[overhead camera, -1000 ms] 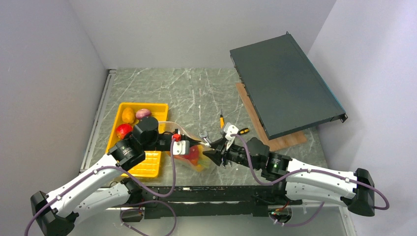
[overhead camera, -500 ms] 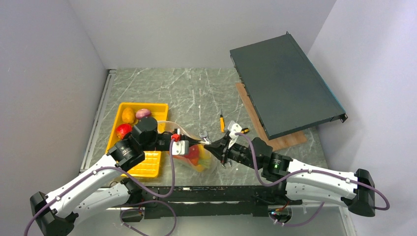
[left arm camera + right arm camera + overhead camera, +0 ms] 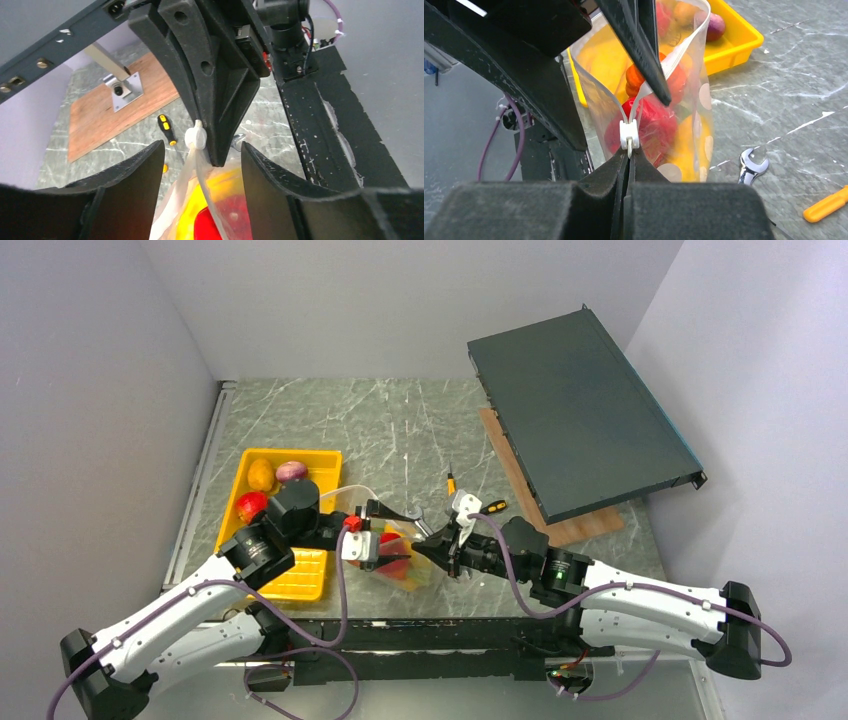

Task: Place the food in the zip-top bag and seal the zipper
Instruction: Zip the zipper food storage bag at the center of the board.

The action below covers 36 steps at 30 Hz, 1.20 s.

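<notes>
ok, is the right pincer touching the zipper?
Touching. The right wrist view shows the right pincer shut on the zipper, its tips pinching the white slider's tab with no gap.

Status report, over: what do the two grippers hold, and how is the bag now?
Right gripper shut on the zipper. Left gripper open, astride the zip-top bag mouth. Food inside, more in yellow tray. Nothing blocks the zipper.

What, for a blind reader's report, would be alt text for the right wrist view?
The right gripper is shut on the white zipper of a clear bag holding red, orange and yellow toy food. A wrench lies on the table nearby.
</notes>
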Each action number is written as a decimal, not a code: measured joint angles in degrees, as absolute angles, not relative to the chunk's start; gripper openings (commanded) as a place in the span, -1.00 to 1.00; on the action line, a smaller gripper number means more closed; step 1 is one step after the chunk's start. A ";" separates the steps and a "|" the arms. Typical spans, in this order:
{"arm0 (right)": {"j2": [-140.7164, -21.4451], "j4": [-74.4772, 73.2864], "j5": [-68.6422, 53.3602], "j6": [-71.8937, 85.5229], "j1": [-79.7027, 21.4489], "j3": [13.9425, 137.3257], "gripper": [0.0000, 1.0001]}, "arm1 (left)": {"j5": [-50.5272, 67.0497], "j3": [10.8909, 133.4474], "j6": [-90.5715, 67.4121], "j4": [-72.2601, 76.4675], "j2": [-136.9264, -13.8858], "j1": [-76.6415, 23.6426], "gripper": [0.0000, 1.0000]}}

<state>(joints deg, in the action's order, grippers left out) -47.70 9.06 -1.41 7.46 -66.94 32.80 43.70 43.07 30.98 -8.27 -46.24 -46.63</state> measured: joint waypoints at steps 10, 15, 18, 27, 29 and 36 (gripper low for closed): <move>-49.47 6.48 -1.76 6.35 -66.94 34.72 -1.00 | 44.34 43.09 29.19 -7.92 -48.49 -47.83 -0.24; -49.87 6.07 -1.78 6.15 -66.94 34.74 -1.00 | 44.27 43.09 27.88 -7.51 -48.53 -47.83 -0.53; -50.04 6.02 -1.80 6.15 -66.96 34.79 -1.00 | 44.23 43.09 27.51 -7.11 -48.58 -47.83 -0.75; -50.04 5.39 -1.48 6.24 -66.94 35.03 -1.00 | 43.88 44.42 27.79 -8.43 -49.80 -47.83 -1.00; -50.04 5.06 -1.23 6.46 -66.94 35.20 -1.00 | 43.68 44.71 27.81 -8.54 -50.11 -47.83 -1.00; -48.23 3.88 0.14 8.12 -66.89 35.38 -1.00 | 41.85 45.69 28.91 -9.28 -50.26 -48.14 -1.00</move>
